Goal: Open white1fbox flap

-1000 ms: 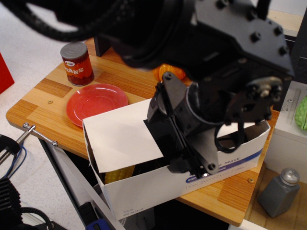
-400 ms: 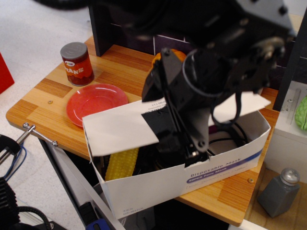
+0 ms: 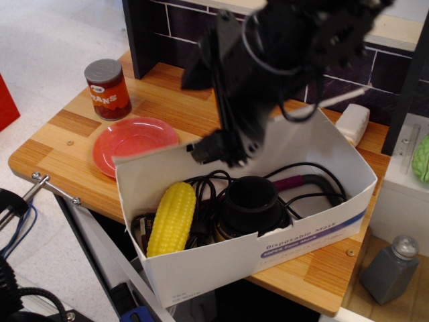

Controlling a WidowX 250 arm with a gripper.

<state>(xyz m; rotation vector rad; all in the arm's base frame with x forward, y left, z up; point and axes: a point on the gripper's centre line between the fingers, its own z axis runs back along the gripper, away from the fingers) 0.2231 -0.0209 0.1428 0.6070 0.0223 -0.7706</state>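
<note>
The carton (image 3: 261, 258) sits at the near edge of the bench, toward its right corner, purple stripe facing out. Its top is open: a corn cob (image 3: 171, 218), a black round object (image 3: 253, 203) and dark cables (image 3: 305, 181) lie inside in plain view. The flap (image 3: 295, 124) is only partly raised along the carton's far long side, much of it behind the arm. The gripper (image 3: 218, 149) hangs over the far left part of the carton, at the flap's edge; whether its jaws are wide, narrow or pinching the cardboard, I cannot tell, since the tips are blurred.

To finish well, I judge the flap should be carried past upright toward the far edge, then released gently so it does not spring back.

Beyond the carton's left end lies a red plate (image 3: 134, 142), farther back a can (image 3: 107, 88).
</note>
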